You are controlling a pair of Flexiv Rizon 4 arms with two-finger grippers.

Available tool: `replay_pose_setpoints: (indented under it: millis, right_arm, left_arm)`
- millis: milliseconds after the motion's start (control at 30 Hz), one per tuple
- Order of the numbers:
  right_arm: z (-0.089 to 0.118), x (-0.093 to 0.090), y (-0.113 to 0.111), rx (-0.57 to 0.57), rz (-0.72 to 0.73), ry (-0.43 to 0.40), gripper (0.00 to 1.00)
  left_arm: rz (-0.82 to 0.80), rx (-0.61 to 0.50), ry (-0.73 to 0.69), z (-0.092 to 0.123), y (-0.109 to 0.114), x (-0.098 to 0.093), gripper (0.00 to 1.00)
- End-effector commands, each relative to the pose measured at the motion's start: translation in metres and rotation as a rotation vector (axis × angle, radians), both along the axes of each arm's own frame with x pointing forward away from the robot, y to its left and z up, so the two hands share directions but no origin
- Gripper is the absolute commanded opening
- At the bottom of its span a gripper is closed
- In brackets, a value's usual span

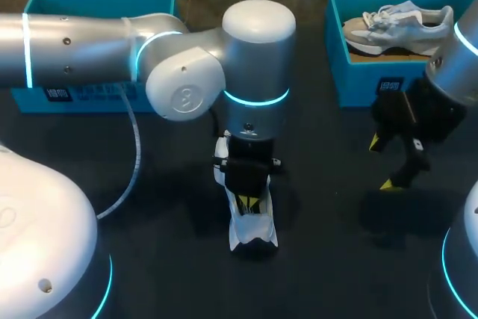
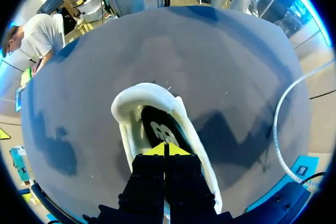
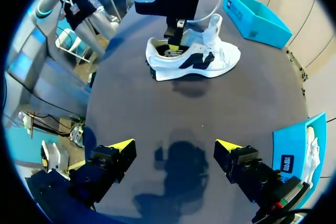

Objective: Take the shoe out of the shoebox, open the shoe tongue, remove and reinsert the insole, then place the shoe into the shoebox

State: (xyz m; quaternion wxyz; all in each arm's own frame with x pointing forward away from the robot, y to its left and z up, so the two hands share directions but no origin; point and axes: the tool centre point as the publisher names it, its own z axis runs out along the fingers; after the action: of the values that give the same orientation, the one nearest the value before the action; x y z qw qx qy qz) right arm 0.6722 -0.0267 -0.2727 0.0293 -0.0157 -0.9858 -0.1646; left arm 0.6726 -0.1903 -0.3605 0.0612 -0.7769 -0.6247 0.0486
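Observation:
A white shoe (image 1: pixel 254 233) with a black side mark (image 3: pixel 195 61) stands on the dark table near the middle. My left gripper (image 1: pixel 249 201) points down into its opening. In the left wrist view its yellow tips (image 2: pixel 165 149) are pressed together, shut, just over the black insole (image 2: pixel 157 124) inside the shoe (image 2: pixel 131 103). Whether they pinch the insole cannot be told. My right gripper (image 1: pixel 382 162) hangs open above bare table to the right, with nothing between its fingers (image 3: pixel 175 148). The left gripper (image 3: pixel 176 35) shows ahead of it, in the shoe.
A blue shoebox (image 1: pixel 358 72) at the back right holds a second pale shoe (image 1: pixel 399 24). Another blue box (image 1: pixel 97 5) lies at the back left, behind my left arm. A white cable (image 1: pixel 134 155) hangs from that arm.

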Motion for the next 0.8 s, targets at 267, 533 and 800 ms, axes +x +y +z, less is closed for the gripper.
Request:
replay_pose_setpoints:
  millis: [267, 533, 800]
  right_arm:
    - [0.000, -0.001, 0.000, -0.001, 0.000, -0.001, 1.00]
    - [0.000, -0.001, 0.000, -0.001, 0.000, -0.001, 1.00]
    - [0.000, -0.001, 0.000, -0.001, 0.000, -0.001, 1.00]
  left_arm:
    - [0.072, 0.047, -0.029, -0.006, 0.013, 0.007, 0.00]
    - [0.105, 0.076, -0.028, -0.028, 0.013, 0.011, 0.00]
    - [0.140, 0.022, -0.012, -0.042, 0.006, 0.007, 0.00]
